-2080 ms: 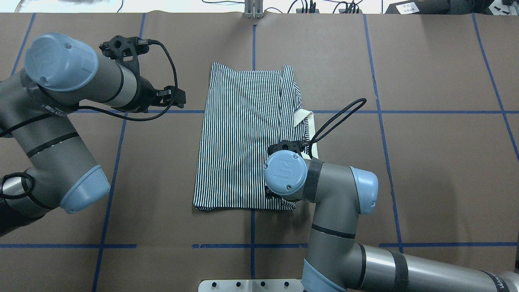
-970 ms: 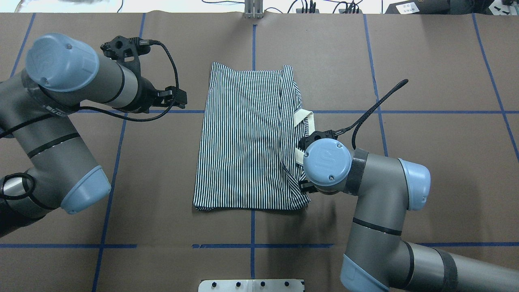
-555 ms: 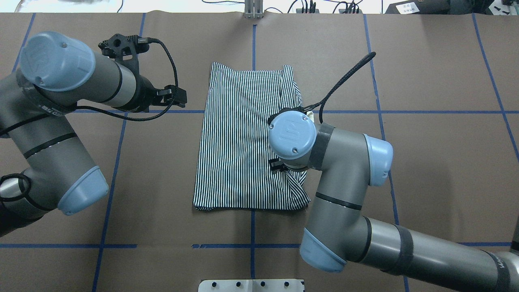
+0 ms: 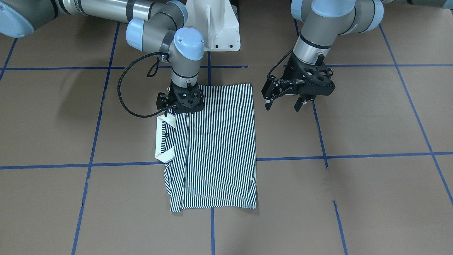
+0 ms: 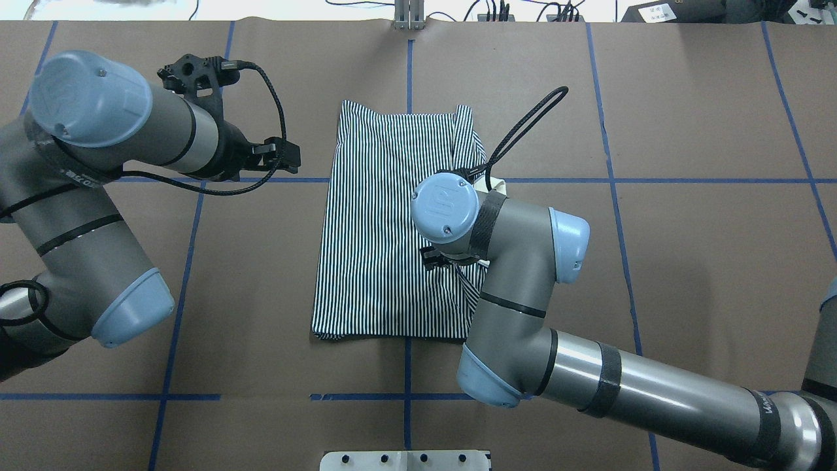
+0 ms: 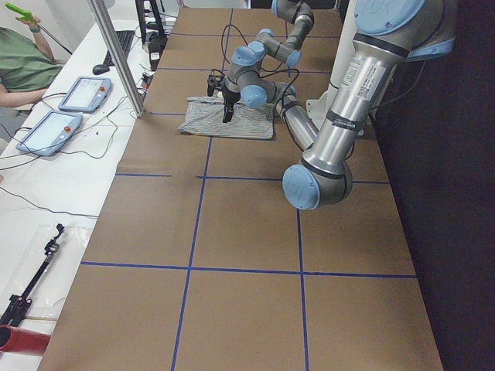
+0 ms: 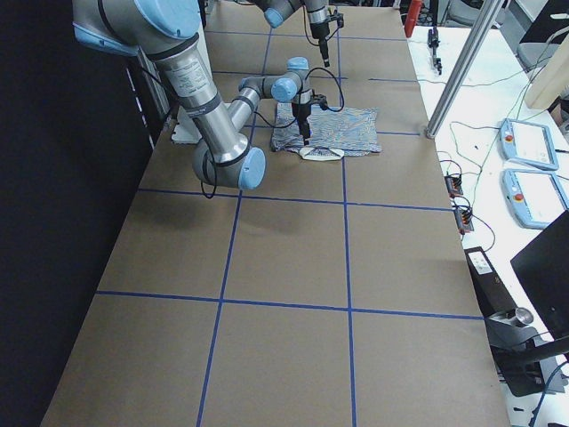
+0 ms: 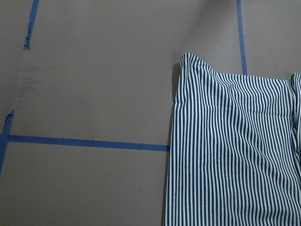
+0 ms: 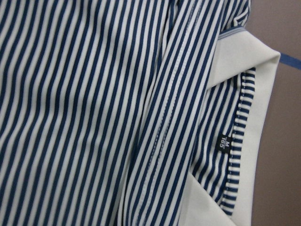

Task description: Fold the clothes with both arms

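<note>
The striped polo shirt (image 5: 386,229) lies folded into a long rectangle in the middle of the table (image 4: 354,177). It also shows in the front view (image 4: 219,141) and in both wrist views (image 8: 235,155) (image 9: 94,117). Its cream collar (image 4: 164,156) (image 9: 263,70) sticks out on my right side. My right gripper (image 4: 181,108) (image 5: 433,258) is down on the shirt's folded edge beside the collar. Its jaws are hidden, but they are open and empty. My left gripper (image 4: 282,105) (image 5: 292,157) is open and empty, hovering just off the shirt's left edge.
The white pedestal base (image 4: 216,32) stands at my side of the table. Blue tape lines (image 5: 654,180) grid the brown tabletop. A metal post (image 6: 116,58), two tablets (image 6: 81,93) and a seated person (image 6: 19,62) are along the far side.
My right gripper pulled the shirt's near right edge outward to the right. It then swung back left and forward over the shirt beside the collar. The left arm barely moved.
</note>
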Tool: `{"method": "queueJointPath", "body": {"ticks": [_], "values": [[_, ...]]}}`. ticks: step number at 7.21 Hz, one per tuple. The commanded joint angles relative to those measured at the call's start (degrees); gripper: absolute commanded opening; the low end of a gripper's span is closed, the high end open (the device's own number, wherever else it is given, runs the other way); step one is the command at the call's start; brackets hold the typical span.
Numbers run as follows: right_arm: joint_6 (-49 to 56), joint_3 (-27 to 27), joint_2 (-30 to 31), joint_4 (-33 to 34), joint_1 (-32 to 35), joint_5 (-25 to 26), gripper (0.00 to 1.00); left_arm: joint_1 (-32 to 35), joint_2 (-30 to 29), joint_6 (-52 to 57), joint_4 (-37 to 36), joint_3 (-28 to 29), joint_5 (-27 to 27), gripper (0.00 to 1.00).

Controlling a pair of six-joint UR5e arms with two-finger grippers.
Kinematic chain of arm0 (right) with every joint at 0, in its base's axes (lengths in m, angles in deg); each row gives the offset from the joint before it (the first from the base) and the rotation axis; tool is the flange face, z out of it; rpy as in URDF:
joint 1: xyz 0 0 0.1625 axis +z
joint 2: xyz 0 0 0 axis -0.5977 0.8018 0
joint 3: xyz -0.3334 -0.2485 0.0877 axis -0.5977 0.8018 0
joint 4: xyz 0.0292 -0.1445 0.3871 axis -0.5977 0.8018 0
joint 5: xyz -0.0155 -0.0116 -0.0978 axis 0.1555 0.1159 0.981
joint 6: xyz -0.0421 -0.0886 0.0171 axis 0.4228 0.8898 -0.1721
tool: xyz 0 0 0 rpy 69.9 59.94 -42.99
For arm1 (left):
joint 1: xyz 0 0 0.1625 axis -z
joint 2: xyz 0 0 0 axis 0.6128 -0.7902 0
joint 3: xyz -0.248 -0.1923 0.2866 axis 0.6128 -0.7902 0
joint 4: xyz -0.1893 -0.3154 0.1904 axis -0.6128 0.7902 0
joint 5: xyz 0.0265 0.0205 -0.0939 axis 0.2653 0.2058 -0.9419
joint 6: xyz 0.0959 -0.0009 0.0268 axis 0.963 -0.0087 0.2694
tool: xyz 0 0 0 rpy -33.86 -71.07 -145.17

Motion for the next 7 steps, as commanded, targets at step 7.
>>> {"method": "queueJointPath", "body": {"ticks": [7], "values": [[0.3,0.5,1.1,2.3,-0.2,-1.0,1.00,-0.1,-0.1,-0.1,0.2,0.0,0.0,1.00]]}}
